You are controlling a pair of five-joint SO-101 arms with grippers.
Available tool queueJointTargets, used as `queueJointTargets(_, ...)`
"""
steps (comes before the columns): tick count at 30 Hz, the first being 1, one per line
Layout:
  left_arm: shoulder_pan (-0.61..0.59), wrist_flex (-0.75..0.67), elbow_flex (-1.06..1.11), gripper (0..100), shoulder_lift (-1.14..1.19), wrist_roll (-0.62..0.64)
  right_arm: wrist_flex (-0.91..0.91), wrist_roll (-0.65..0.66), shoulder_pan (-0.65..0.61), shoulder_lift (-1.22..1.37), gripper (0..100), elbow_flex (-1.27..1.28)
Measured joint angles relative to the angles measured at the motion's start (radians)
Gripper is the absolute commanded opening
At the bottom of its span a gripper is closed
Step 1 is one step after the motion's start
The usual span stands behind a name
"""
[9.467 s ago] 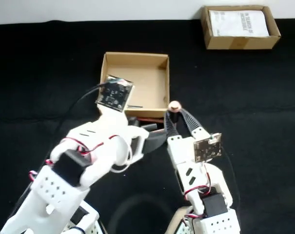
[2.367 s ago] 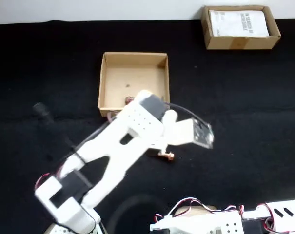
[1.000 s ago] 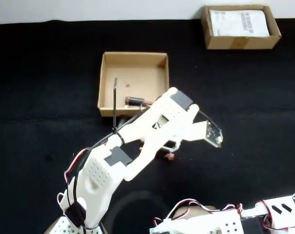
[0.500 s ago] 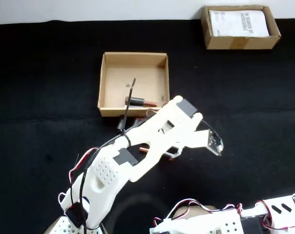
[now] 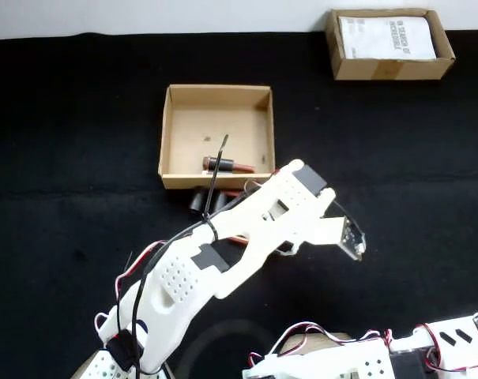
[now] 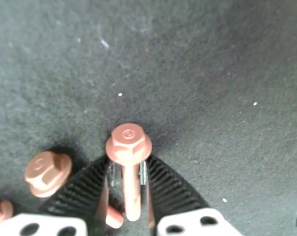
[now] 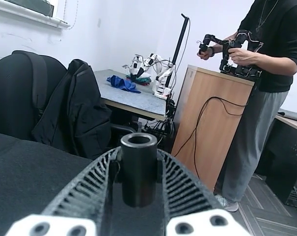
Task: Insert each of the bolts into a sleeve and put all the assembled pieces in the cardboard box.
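Note:
My left gripper (image 6: pixel 128 160) is shut on a copper bolt (image 6: pixel 130 187). Its black fingers (image 6: pixel 170 189) lie along the shaft and the hex head sticks out past the tips. Two more bolts (image 6: pixel 46 172) lie beside it on the black mat. From above, the left arm (image 5: pixel 278 209) stretches in front of the cardboard box (image 5: pixel 215 118) and hides its own gripper. One sleeve with a bolt in it (image 5: pixel 225 166) lies inside the box. My right gripper (image 7: pixel 138 169) is shut on a black sleeve (image 7: pixel 138 167) and points into the room.
Two loose black sleeves (image 5: pixel 207 201) lie just in front of the box's front wall. A second cardboard box (image 5: pixel 389 43) with paper in it sits at the back right. The right arm (image 5: pixel 381 359) is folded low at the front edge.
The left arm has swung from the box's front edge out over the loose bolts, edging right in the last second. The right arm has pulled back to the front edge.

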Motion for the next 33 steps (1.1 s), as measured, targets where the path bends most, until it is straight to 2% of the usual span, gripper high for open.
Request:
queueJointTargets(6,0.000,0.008,-0.026,1,0.006,0.117,0.034,-0.018,-0.035,0.000,0.7,0.000)
queueJointTargets(12,-0.043,0.094,-0.206,1,-0.034,0.324,0.298,-0.129,-0.232,0.000,0.7,0.000)
queueJointTargets(15,-0.072,0.118,-0.284,1,-0.117,0.473,0.446,-0.175,-0.391,0.000,0.7,-0.026)
queueJointTargets(19,-0.123,0.132,-0.315,1,-0.255,0.695,0.589,-0.184,-0.681,0.000,0.7,-0.048)
queueJointTargets(25,-0.218,0.137,-0.307,1,-0.499,0.959,0.646,-0.190,-1.128,0.000,0.7,-0.048)
queueJointTargets(29,-0.230,0.140,-0.255,1,-0.632,1.059,0.646,-0.190,-1.344,0.000,0.7,-0.023)
queueJointTargets(33,-0.226,0.132,-0.146,1,-0.766,1.149,0.641,-0.190,-1.459,0.000,0.7,0.008)
